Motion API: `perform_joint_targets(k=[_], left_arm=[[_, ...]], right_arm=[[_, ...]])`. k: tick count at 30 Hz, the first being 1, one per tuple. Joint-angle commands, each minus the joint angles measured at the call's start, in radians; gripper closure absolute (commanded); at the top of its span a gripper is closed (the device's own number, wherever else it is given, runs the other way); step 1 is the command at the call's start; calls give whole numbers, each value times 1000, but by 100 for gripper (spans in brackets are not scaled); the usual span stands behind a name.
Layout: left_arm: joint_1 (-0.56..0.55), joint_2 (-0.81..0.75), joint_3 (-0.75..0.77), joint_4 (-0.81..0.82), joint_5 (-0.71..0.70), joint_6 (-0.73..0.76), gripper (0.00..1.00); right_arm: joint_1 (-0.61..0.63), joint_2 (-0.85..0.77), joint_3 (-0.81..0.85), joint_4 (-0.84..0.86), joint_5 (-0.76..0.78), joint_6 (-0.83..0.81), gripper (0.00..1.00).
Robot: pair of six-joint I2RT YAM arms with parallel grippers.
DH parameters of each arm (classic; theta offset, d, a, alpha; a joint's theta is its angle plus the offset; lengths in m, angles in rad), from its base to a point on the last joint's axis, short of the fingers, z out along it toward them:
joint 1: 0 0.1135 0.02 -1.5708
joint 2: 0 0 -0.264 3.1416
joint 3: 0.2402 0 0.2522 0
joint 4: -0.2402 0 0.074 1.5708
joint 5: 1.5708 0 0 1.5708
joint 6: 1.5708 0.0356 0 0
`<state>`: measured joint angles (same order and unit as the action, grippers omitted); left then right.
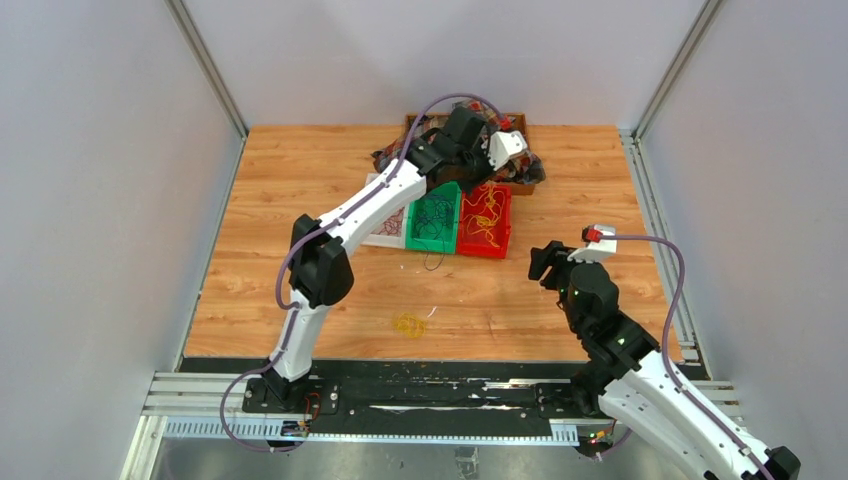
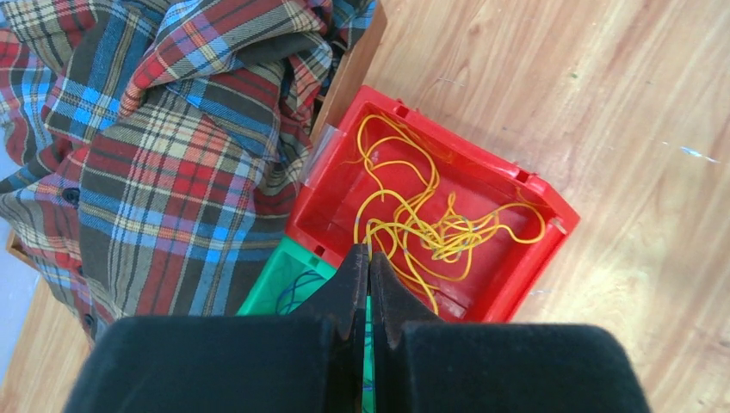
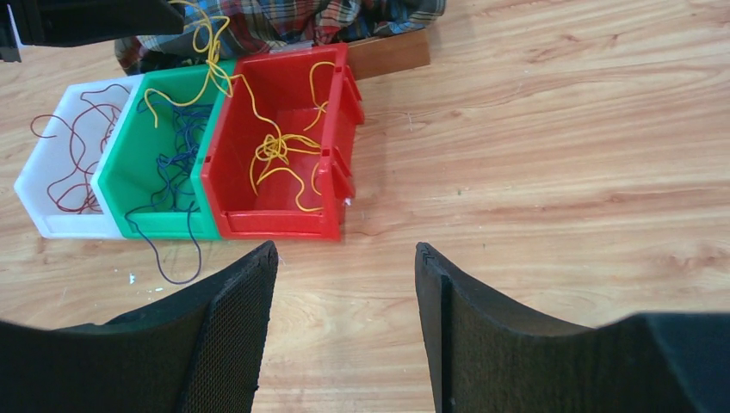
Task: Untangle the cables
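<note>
Your left gripper, at lower centre of its wrist view, pinches a yellow cable above the red bin. Your right gripper gapes wide, empty.

Left arm: white link shells, black joint housings.
Right arm: same white and black, with small green lights on the joints.
Hoses: thick and purple, one along each arm.
Wrist mount: white, with a red mark.
Left fingers: black, tapering to thin tips.
Right fingers: black, curved, with fine mesh on the inner faces.
Bases: black plates.
</note>
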<state>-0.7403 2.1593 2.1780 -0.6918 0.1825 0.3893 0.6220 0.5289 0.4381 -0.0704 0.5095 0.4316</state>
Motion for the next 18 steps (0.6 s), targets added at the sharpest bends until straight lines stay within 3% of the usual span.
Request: perform_joint_targets(k=[1,11,13,14,15,18], left_arm=[[-4,37,-19,80,-49,38,100],[-9,141,-30,189,-84,-20,96],[-13,162,-15,166,-77,-22,86],[-13,167,-10,153,-77,-24,72],[-13,169,-5,139,-78,-21,65],[-13,156,8,92,-85,-5,49]], right_arm=[[-21,-19,3,-54,46,22,40],[-22,-28,42,-89,12,16,41],[-21,-23,51,-94,1,7,41],[-22,-22,55,-99,1,7,40],[-22,-18,59,-104,0,5,40],[-21,-12,68,-108,-11,-4,39]])
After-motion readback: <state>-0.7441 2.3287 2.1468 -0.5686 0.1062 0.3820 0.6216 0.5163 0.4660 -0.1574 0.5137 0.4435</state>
